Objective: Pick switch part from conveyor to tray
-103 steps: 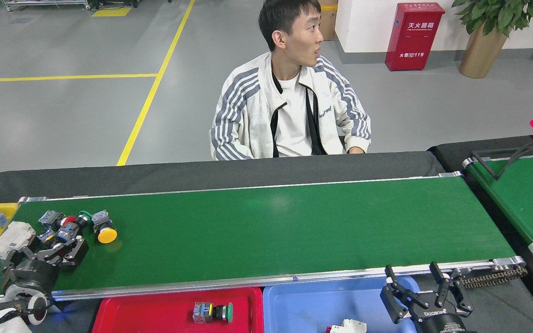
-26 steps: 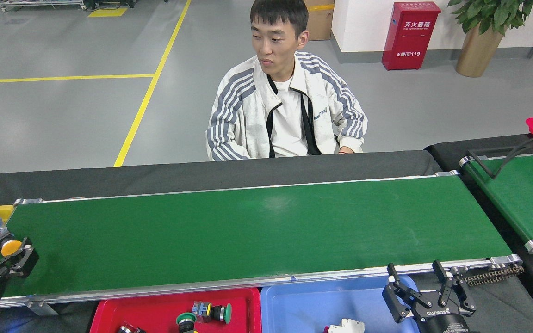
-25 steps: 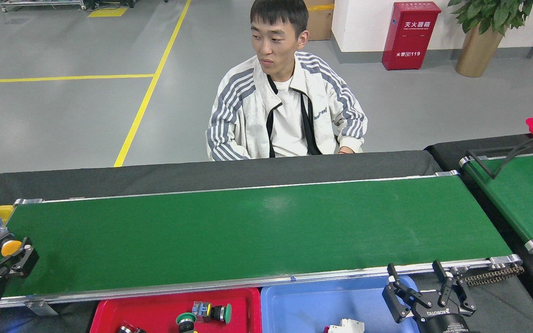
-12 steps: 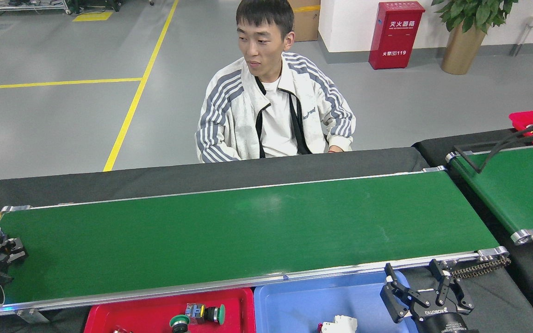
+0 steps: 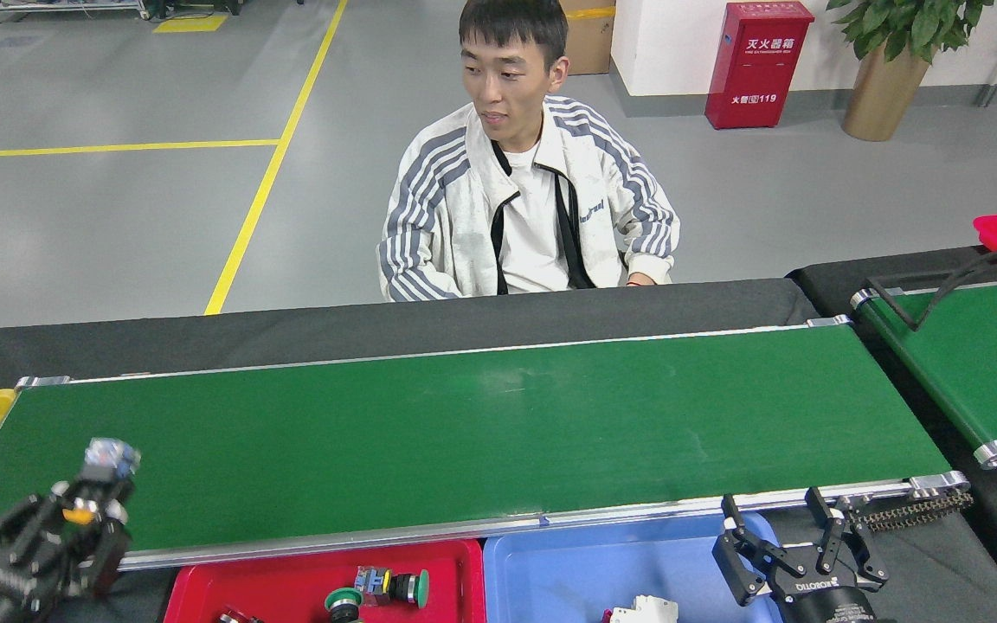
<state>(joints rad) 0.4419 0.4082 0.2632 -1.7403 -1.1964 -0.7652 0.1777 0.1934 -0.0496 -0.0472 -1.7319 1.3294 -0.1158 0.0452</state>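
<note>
the left gripper (image 5: 87,502) hangs over the near left end of the conveyor (image 5: 481,433), its dark fingers pinched on a switch part (image 5: 105,463) with a grey-blue body sticking out above them and a bit of yellow between them. just right of and below it sits the red tray (image 5: 455,562), with green-capped switches inside. the right gripper (image 5: 788,541) hovers spread and empty over the blue tray (image 5: 568,571), well apart. a person (image 5: 529,186) sits beyond the belt.
</note>
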